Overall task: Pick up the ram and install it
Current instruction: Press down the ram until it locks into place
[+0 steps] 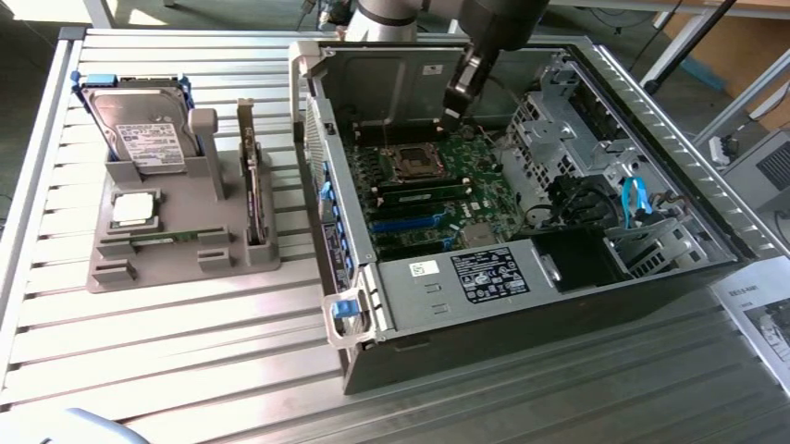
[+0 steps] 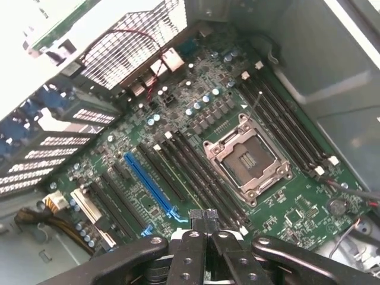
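One robot arm reaches down into the open computer case (image 1: 519, 305) that lies on the slatted metal table (image 1: 185, 351). In the exterior view its gripper (image 1: 457, 113) hangs over the motherboard (image 1: 475, 208), at about 1 o'clock from the empty processor socket (image 1: 412, 165), near the raised side panel. That view does not let me read the fingers.

From the wrist camera the gripper (image 2: 205, 217) is plain: its two dark fingertips are pressed together with nothing between them, poised above the board close to the end of a bank of black memory slots (image 2: 199, 178) and near the blue slot (image 2: 148, 184). This view also gives the open socket (image 2: 247, 157) with its metal frame, and a second bank of slots (image 2: 285, 122) on the socket's far side.

What the wrist camera cannot give is the grey holder (image 1: 173, 250), well apart from the arm at 9 o'clock from the case. It carries a hard drive (image 1: 139, 125) standing at its 12 o'clock end, a silver processor chip (image 1: 133, 209) in the middle and an upright expansion card (image 1: 253, 194) along its 3 o'clock edge. What looks like the ram (image 1: 161, 238) is a thin greenish strip lying in a low slot at 6 o'clock from the chip, untouched, though I cannot be sure of it.
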Available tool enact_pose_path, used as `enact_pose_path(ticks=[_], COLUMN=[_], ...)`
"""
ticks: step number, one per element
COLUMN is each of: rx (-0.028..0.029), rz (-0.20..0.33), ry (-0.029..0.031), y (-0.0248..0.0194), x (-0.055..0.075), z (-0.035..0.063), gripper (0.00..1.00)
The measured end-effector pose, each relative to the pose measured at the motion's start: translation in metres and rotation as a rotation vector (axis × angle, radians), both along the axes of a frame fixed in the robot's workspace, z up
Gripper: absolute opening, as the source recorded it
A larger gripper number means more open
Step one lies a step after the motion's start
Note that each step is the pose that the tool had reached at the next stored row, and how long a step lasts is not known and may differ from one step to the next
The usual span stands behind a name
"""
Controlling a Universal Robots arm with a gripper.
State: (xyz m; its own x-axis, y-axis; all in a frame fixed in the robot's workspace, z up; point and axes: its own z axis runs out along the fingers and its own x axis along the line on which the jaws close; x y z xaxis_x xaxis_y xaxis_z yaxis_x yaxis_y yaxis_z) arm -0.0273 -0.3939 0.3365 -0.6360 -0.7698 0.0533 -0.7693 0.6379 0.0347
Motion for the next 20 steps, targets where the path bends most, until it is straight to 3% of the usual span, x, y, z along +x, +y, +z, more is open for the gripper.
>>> enact_pose_path(ticks=[20], rx=[0.0], rz=[-0.276], ry=[0.0], y=[0.0], x=[0.0], z=[-0.0018], gripper=[0.1])
